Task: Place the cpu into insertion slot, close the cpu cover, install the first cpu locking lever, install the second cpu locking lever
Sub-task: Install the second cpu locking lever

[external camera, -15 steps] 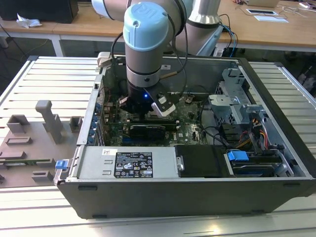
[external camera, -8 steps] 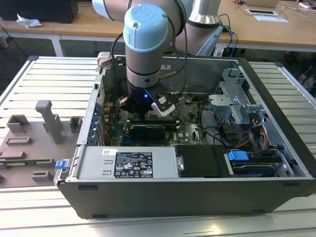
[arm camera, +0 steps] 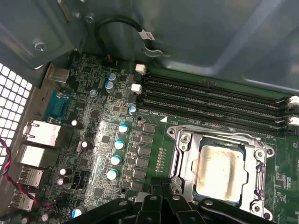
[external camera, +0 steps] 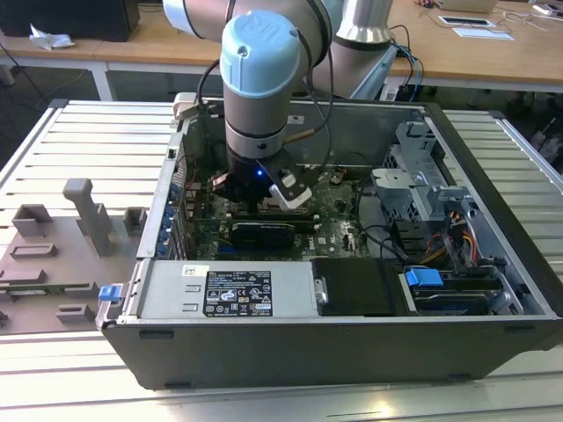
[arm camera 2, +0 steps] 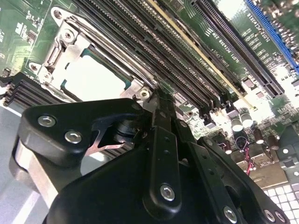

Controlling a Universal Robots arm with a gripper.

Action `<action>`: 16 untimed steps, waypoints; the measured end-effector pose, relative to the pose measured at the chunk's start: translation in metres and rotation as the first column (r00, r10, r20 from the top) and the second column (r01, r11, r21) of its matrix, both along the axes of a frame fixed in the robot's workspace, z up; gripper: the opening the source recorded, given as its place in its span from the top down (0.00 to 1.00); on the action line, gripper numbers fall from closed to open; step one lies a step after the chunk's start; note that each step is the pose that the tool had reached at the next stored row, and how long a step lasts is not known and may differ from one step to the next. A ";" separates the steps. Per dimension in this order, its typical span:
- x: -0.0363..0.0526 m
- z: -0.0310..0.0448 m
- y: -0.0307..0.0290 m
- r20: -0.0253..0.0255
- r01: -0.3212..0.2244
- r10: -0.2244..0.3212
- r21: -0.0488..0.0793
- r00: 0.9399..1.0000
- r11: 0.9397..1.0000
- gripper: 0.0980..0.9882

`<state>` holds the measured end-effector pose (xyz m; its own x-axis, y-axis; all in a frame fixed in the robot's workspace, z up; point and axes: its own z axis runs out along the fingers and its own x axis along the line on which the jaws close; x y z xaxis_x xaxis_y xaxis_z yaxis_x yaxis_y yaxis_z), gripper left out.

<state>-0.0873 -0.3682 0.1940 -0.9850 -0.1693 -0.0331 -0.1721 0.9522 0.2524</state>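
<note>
Black gripper (arm camera 2: 160, 100) pinched shut, empty — just beside the cpu cover (arm camera 2: 70, 51).

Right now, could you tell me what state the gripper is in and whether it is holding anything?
Gripper: fingers together, shut, with nothing visibly held; its tip sits beside the cpu cover, which lies closed over the cpu.

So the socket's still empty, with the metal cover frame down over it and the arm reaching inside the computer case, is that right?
Not quite: the socket is not empty. In the first wrist view the cpu sits in the insertion slot, its silvery top showing through the window of the cpu cover. The rest holds: the cover is down and the arm reaches inside the computer case.
</note>
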 end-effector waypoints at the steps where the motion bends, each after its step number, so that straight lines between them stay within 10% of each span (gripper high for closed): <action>1: 0.0003 -0.0007 -0.0004 -0.001 0.000 0.000 0.003 1.000 1.000 0.99; 6: 0.0007 -0.0011 -0.0036 0.001 -0.001 0.001 0.016 1.000 1.000 0.99; 13: 0.0013 0.0187 -0.0031 0.003 -0.004 0.004 0.020 1.000 1.000 0.99; 16: 0.0100 0.0269 -0.0023 -0.004 -0.004 0.004 -0.048 1.000 0.999 0.99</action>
